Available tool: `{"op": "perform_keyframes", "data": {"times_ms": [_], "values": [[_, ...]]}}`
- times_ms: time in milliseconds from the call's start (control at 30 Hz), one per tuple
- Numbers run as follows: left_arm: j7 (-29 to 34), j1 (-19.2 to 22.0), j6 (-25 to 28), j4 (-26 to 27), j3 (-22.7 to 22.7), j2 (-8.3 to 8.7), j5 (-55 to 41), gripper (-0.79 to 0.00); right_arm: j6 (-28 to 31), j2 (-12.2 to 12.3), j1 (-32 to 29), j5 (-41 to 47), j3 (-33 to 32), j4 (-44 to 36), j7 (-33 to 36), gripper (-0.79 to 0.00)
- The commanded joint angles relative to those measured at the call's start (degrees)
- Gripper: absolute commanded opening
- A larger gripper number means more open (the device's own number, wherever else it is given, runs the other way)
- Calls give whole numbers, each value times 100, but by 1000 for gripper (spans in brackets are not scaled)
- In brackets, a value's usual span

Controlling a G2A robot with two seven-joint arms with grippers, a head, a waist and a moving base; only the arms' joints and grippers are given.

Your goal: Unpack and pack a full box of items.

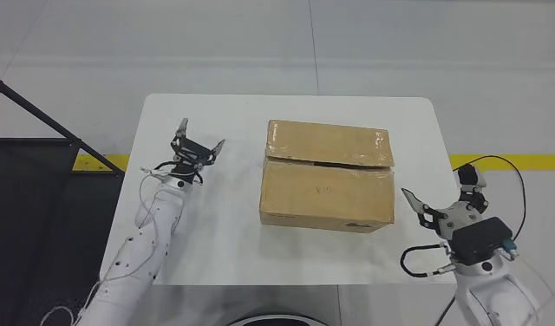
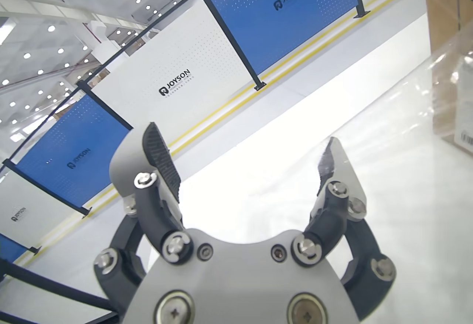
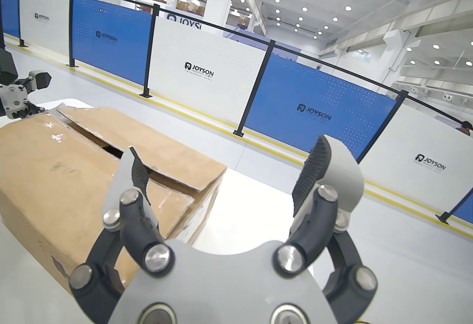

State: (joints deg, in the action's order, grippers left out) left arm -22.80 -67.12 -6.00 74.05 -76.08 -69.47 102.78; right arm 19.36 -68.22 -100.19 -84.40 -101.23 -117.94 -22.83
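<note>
A brown cardboard box (image 1: 326, 175) sits in the middle of the white table (image 1: 217, 239), its top flaps lowered with a dark gap between them. What it holds is hidden. My left gripper (image 1: 198, 142) is open to the left of the box, its fingers spread over bare table (image 2: 242, 152), with clear film from the box clinging to one finger. My right gripper (image 1: 431, 206) is open and empty just off the box's right front corner. In the right wrist view the box (image 3: 55, 170) lies beyond my right gripper (image 3: 225, 170), with the flap gap visible. The box's side (image 2: 447, 26) shows in the left wrist view.
The table's right edge (image 1: 440, 153) lies close to my right arm. A black mesh barrier (image 1: 35, 205) stands left of the table. Blue and white fence panels (image 3: 207, 70) and yellow floor lines surround the work area.
</note>
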Motion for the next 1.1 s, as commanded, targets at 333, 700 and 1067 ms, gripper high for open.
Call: {"op": "perform_keyframes", "data": {"times_ms": [333,700,1067], "values": [[451,-1619,-265,1357,-660,120,202,0,172,13,306,-166,327,12,10,0],[685,-2292,-764,1734,-1195,132,91,0,220,21,421,-254,521,42,-10,0],[760,-2499,-1055,1731,-1755,123,-263,0,161,30,343,-258,512,37,-70,0]]}}
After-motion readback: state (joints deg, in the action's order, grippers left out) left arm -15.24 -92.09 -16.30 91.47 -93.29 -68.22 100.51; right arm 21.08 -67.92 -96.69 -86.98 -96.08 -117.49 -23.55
